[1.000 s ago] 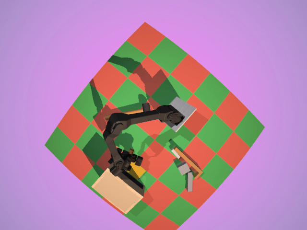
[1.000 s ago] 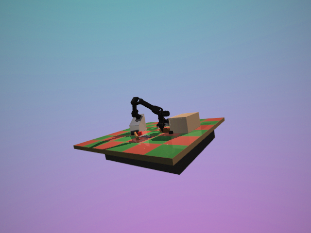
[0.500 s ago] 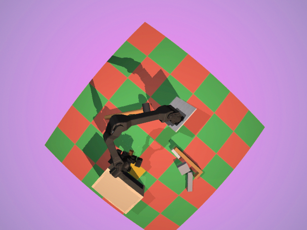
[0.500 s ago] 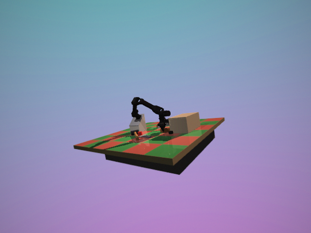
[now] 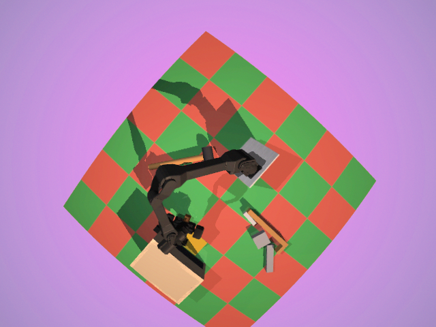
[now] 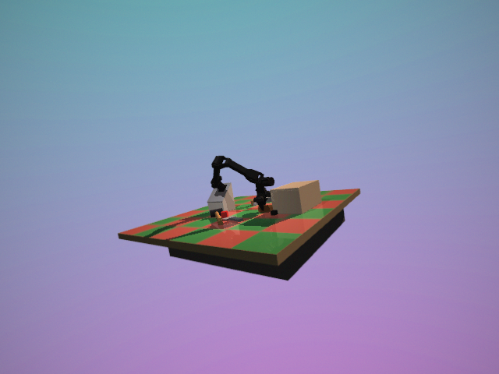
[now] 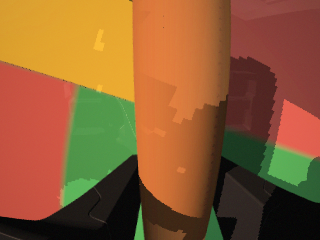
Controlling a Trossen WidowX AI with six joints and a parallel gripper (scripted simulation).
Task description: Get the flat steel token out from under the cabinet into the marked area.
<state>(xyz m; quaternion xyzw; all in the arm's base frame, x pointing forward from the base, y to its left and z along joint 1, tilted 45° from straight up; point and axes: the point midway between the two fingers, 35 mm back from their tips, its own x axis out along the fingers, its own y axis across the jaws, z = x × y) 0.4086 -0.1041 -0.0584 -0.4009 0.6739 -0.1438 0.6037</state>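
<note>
My gripper (image 5: 184, 225) (image 6: 263, 206) (image 7: 174, 163) is shut on an orange rod (image 7: 180, 100) (image 5: 187, 217), held nearly flat, low over the table. It hangs right in front of the tan cabinet (image 5: 165, 272) (image 6: 295, 197), at the edge of the yellow marked area (image 5: 195, 243) (image 7: 60, 34). The dark front of the cabinet (image 5: 191, 260) faces the yellow area. The steel token shows in no view.
A second orange-handled tool (image 5: 174, 161) (image 6: 218, 216) with a dark head (image 5: 208, 152) lies on the table under the arm. The arm's grey base block (image 5: 263, 154) (image 6: 221, 199) stands mid-table. A loose pile of an orange stick (image 5: 267, 228) and grey blocks (image 5: 269, 258) lies to the right.
</note>
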